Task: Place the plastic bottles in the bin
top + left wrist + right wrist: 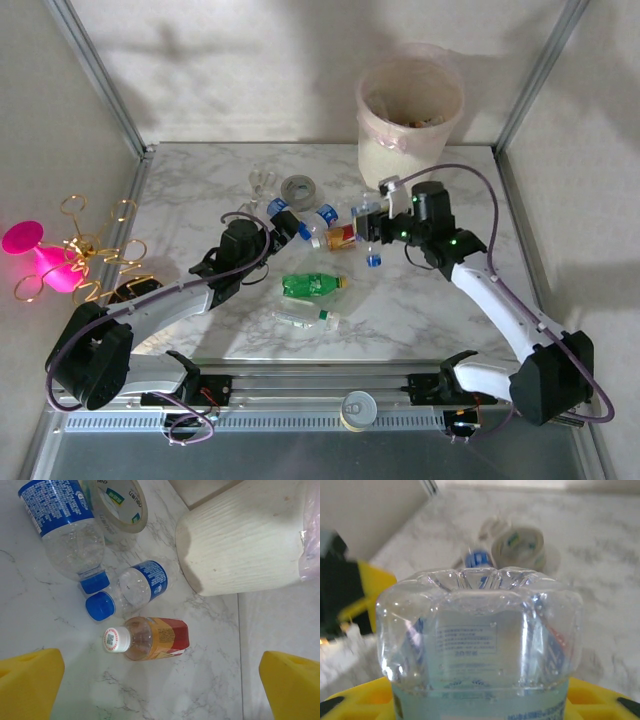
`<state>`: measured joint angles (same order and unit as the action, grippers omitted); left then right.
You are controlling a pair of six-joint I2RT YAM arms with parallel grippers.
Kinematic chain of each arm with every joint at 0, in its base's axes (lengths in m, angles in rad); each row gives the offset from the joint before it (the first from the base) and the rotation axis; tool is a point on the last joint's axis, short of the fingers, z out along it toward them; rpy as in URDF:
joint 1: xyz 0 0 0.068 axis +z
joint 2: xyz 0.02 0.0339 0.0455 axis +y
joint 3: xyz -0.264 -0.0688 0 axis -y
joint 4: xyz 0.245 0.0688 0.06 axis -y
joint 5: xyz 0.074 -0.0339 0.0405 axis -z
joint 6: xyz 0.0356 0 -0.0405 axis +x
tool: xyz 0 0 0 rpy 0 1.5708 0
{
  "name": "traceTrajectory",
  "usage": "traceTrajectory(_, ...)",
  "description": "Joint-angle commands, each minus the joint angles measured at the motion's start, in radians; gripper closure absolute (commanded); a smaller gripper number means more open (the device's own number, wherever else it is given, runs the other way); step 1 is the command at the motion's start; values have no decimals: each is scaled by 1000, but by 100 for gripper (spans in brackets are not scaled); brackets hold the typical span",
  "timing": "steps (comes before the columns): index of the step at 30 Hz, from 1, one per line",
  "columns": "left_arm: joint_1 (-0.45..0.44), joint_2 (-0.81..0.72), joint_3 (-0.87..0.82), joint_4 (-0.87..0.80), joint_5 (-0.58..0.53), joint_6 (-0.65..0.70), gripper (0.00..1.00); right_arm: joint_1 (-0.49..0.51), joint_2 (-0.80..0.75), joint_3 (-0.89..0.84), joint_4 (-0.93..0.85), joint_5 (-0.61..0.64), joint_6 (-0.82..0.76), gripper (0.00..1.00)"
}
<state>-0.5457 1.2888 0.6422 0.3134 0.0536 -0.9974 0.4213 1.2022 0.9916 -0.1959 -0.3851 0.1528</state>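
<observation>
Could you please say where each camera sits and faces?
Top external: above, behind both arm bases, looking down at the marble table and cream-white round bucket.
Left wrist: over the open left gripper, facing down at an orange-labelled clear bottle.
Right wrist: behind the right gripper, looking past its clamped clear blue-labelled bottle.
All share the grey tape roll.

A grey tape roll (298, 189) lies flat on the white marble-patterned surface (440, 300), toward its far side; the left wrist view shows a printed paper liner inside its core (122, 505). Left of the surface, beyond the metal frame post (100, 75), sits a bright pink ornament (55, 268) with gold wire loops (100, 250). A round silvery disc (358, 408) rests on the near rail.
</observation>
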Motion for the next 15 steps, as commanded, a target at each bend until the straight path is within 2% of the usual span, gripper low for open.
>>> traceTrajectory(1, 13, -29, -28, 9, 5, 14, 0, -36, 27, 98, 166, -84, 74, 51)
traceTrajectory(3, 18, -42, -42, 8, 7, 15, 0, -63, 61, 152, 206, -41, 96, 50)
traceTrajectory(7, 23, -80, -64, -6, 0, 19, 0, -144, 162, 301, 293, -62, 134, 50)
traceTrajectory(11, 26, -116, -79, -41, -16, 31, 0, -216, 265, 459, 375, -28, 225, 50)
traceTrajectory(15, 27, -157, -98, -62, -36, 32, 0, -273, 346, 518, 539, 74, 329, 51)
